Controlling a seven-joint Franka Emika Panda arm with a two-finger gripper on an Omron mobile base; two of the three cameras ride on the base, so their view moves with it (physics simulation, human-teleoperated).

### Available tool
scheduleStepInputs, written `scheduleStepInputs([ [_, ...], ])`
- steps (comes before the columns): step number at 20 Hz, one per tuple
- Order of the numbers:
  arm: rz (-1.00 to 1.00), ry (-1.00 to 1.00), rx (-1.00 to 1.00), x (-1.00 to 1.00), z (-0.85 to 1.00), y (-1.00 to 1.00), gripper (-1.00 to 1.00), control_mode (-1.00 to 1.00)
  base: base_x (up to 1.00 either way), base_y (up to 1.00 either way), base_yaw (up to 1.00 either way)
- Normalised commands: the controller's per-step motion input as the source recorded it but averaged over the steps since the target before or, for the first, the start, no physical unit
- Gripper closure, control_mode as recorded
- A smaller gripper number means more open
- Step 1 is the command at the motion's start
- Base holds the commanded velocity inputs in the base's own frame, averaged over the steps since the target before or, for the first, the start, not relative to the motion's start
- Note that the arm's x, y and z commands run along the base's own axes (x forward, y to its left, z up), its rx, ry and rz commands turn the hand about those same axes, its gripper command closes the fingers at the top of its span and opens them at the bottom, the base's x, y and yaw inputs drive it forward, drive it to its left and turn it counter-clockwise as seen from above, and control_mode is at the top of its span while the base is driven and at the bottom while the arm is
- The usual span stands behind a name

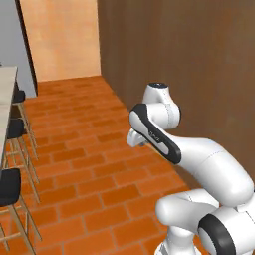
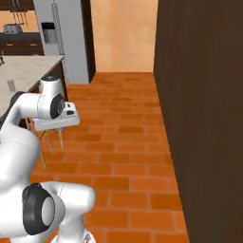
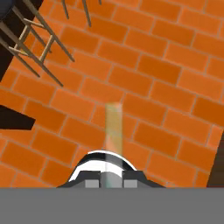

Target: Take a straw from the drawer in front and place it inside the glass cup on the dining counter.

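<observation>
One thin, pale tan-white straw [image 3: 113, 140] hangs down from between the two small dark fingertips of the gripper [image 3: 113, 183], which is clamped on its upper end above the orange brick floor [image 3: 153, 87]. The cream marble-veined dining counter [image 2: 28, 71] lies at the left, with three dark-seated wooden stools [image 1: 11, 185] lined along its edge. One tall dark-brown wooden wall [image 2: 204, 109] fills the right.
</observation>
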Motion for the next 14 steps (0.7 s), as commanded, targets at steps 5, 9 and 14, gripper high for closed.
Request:
scheduleStepInputs([
  [5, 0.0, 0.0, 0.0, 0.0, 0.0, 0.0, 1.0, 1.0, 1.0, -0.49, 0.53],
  [9, 0.0, 0.0, 0.0, 0.0, 0.0, 0.0, 1.0, 1.0, 1.0, -0.53, 0.54],
  [14, 0.0, 0.0, 0.0, 0.0, 0.0, 0.0, 1.0, 1.0, 0.99, -0.57, 0.55],
])
